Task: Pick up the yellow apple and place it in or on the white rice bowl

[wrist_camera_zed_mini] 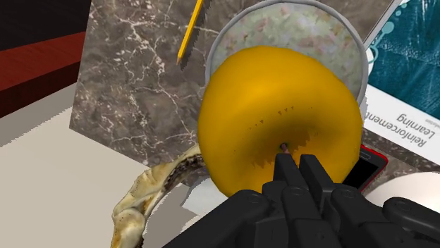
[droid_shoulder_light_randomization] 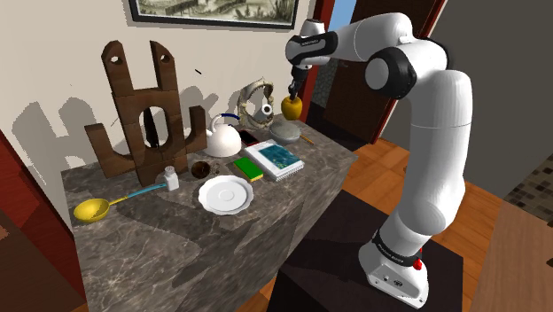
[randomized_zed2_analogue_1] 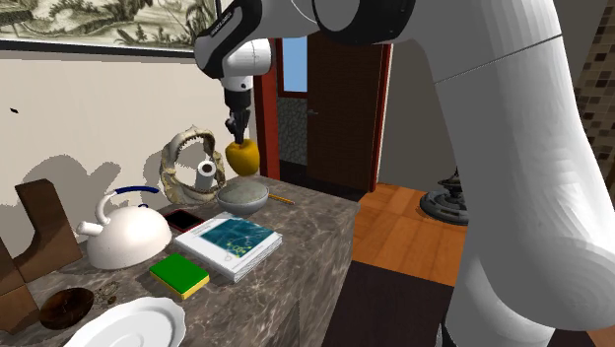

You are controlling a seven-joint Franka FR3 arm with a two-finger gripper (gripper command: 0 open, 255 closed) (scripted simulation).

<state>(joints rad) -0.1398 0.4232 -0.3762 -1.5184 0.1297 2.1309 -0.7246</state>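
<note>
A yellow apple (droid_shoulder_light_randomization: 292, 107) (randomized_zed2_analogue_1: 241, 156) (wrist_camera_zed_mini: 275, 106) hangs in the air, clasped at its stem by my black gripper (droid_shoulder_light_randomization: 293, 92) (randomized_zed2_analogue_1: 237, 131) (wrist_camera_zed_mini: 296, 160), which is shut on it. Directly beneath it on the marble counter sits the pale speckled rice bowl (droid_shoulder_light_randomization: 285, 131) (randomized_zed2_analogue_1: 242, 198). In the wrist view the bowl's rim (wrist_camera_zed_mini: 233, 28) shows only beyond the upper side of the apple, which hides most of the bowl's inside. The apple is a short gap above the bowl and does not touch it.
Near the bowl lie a pencil (randomized_zed2_analogue_1: 281, 198), a spiral book (droid_shoulder_light_randomization: 275, 159), a green sponge (droid_shoulder_light_randomization: 244, 168), a white kettle (droid_shoulder_light_randomization: 223, 137) and a bone sculpture (randomized_zed2_analogue_1: 187, 163). A white plate (droid_shoulder_light_randomization: 225, 193), a yellow ladle (droid_shoulder_light_randomization: 93, 209) and a wooden rack (droid_shoulder_light_randomization: 142, 115) stand further along. The counter edge (droid_shoulder_light_randomization: 328, 177) drops beside the book.
</note>
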